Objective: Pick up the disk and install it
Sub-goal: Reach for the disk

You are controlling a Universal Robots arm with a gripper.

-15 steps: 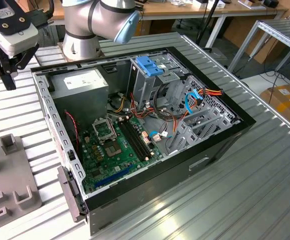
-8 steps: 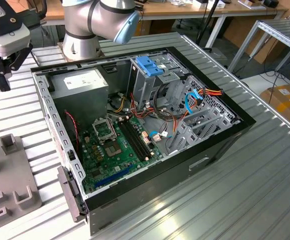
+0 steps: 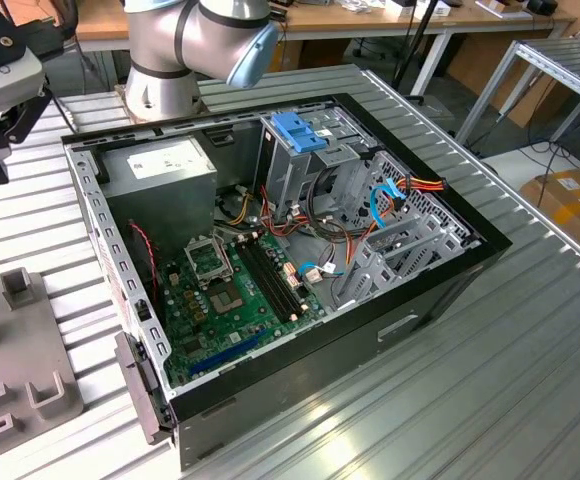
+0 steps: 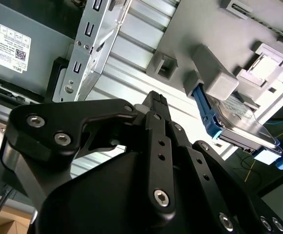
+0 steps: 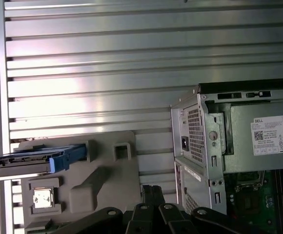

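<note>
Disk (image 5: 29,160): stood on its short end in a slot of the grey holder (image 5: 105,178); dark metal body framed by a blue caddy; nothing gripped it.
Holder: lay flat on the ribbed table (image 3: 530,400), just beside the open case (image 3: 440,300) but not touching it; a small square chip (image 5: 43,199) sat in another pocket near the disk.
Disk axis: the long axis stood upright, the short side along the table's ribs; in both wrist views one blue end of the caddy faced the gripper's side, and the broad faces stood upright.
Gripper (image 4: 154,100): fingers together with nothing between them; in the first wrist view its tips lay over the holder's edge nearer the case.
Direction: the disk lay to the side of the gripper away from the case, across the holder; gripper and disk were well apart, with the holder's raised blocks between them.
Arm: the rig had one arm, so nearness did not decide anything.
Case: lid off, green board exposed; a metal cage with a fixed blue bracket (image 3: 298,130) stood at the end near the arm's base.
Stage: judged as before the pick; the disk sat untouched in its slot and was not in the case.
</note>
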